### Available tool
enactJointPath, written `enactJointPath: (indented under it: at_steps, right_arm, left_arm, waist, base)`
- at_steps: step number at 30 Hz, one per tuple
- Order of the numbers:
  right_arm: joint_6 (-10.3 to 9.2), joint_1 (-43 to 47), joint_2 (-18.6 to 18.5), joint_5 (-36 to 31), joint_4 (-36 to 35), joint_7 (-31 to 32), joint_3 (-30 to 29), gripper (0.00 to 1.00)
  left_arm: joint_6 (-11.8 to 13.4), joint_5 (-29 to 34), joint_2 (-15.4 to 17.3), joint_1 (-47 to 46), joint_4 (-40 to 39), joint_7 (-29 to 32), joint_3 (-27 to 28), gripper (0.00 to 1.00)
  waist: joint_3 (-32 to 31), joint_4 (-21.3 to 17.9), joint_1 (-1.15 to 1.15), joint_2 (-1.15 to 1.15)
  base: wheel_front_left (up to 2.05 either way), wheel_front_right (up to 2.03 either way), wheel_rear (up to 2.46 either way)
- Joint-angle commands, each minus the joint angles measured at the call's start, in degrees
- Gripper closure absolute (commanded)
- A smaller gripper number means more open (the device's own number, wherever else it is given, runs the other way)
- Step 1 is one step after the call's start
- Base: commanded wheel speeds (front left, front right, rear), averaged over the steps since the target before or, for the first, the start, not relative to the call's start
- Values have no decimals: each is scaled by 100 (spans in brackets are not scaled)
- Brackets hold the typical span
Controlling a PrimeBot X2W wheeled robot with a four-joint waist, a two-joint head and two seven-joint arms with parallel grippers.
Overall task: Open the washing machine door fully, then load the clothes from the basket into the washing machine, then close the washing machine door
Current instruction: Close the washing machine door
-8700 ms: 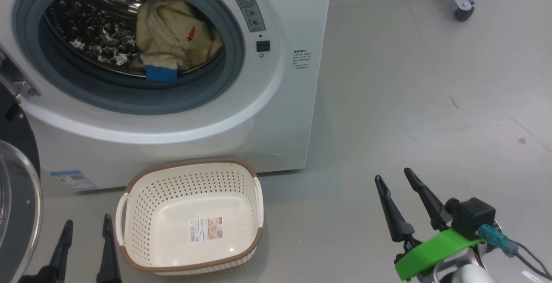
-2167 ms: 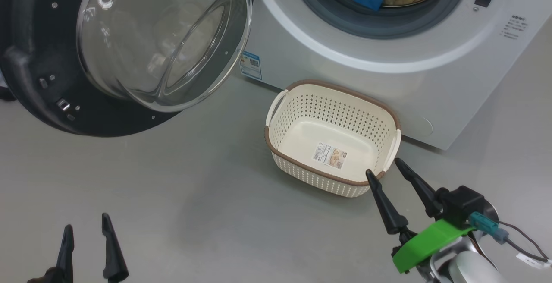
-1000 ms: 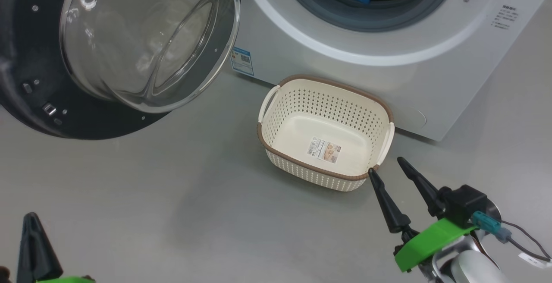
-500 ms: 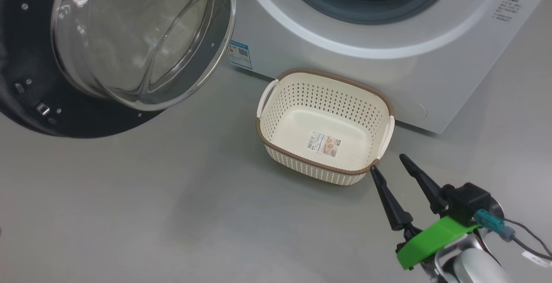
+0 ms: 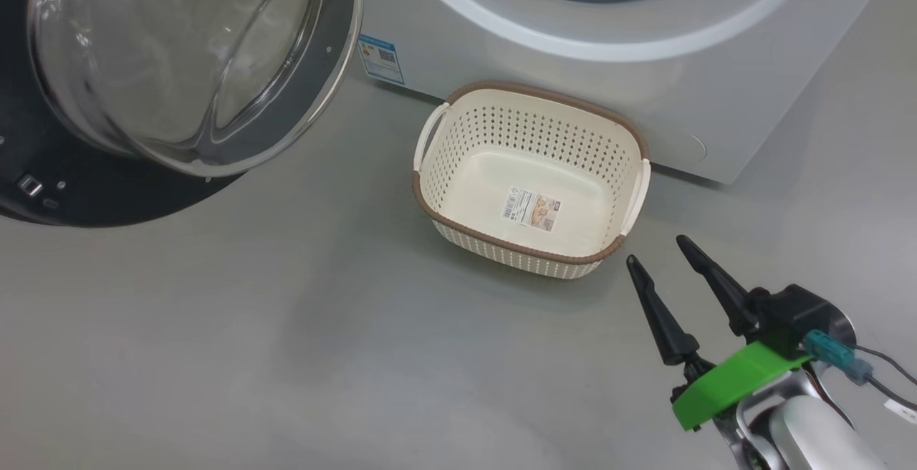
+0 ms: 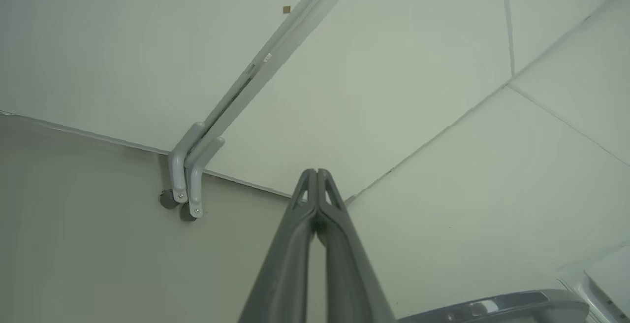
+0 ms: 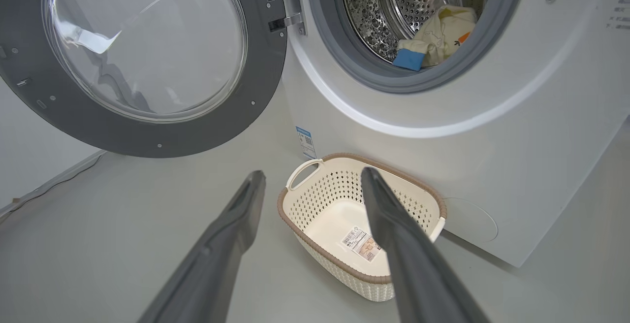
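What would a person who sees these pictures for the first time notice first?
The washing machine door catches the eye first: a big dark ring around a bulging glass bowl, standing wide open at the left of the washing machine. Next come the cream basket, empty on the grey floor right in front of the machine, and the pale clothes with a blue patch lying inside the steel drum.

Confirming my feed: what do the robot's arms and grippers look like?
The right gripper has two long black tapered fingers on a bright green plastic bracket, with a black block, a teal connector trailing a grey cable, and a pale rounded forearm. The left gripper shows two matching dark grey fingers.
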Motion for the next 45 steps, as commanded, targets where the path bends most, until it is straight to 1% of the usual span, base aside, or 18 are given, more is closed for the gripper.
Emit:
enactJointPath:
  at_steps: [1,4,8,13,17,22,30,34,42,45]
  right_arm:
    - [-15,-186,-107,-31,-222,23,57,0]
    - [-15,-201,-174,-37,-285,80,65,0]
    - [-15,-239,-275,-49,-387,178,96,0]
    - [-15,-238,-411,-72,-529,309,73,0]
    - [-15,-219,-487,-77,-637,395,52,0]
    - [-15,-230,-552,-93,-772,502,53,0]
    - [-15,-221,-623,-101,-911,601,19,0]
    - [-15,-203,-628,-116,-957,626,-3,0]
    - [-15,-235,-611,-135,-992,654,-25,0]
    - [-15,-239,-602,-133,-963,638,-22,0]
  left_arm:
    - [-42,-135,444,-297,31,118,219,100]
    - [-151,-459,512,-557,431,378,313,100]
    - [-391,-806,629,-778,742,806,332,100]
    - [-431,-1099,740,-992,1091,1002,495,100]
    - [-516,-1502,657,-1178,1244,1198,693,100]
    - [-614,-1705,614,-1196,1303,1524,661,100]
    - [-645,-1834,528,-1199,1448,1773,609,100]
    - [-602,-1935,470,-1248,1504,1971,579,100]
    - [-597,-1998,429,-1248,1453,2150,539,100]
    - [-596,-2074,384,-1223,1400,2326,515,100]
  waist:
    - [65,-32,0,0]
    - [168,-76,0,0]
    - [303,-151,0,0]
    - [432,-205,0,0]
    - [507,-235,0,0]
    - [634,-283,0,0]
    - [741,-345,0,0]
    - [801,-365,0,0]
    - [871,-384,0,0]
    - [872,-370,0,0]
  base:
    - [0,0,0]
    - [0,0,0]
    - [0,0,0]
    - [0,0,0]
    - [0,0,0]
    - [0,0,0]
    - [0,0,0]
    - [0,0,0]
    - [0,0,0]
    - [0,0,0]
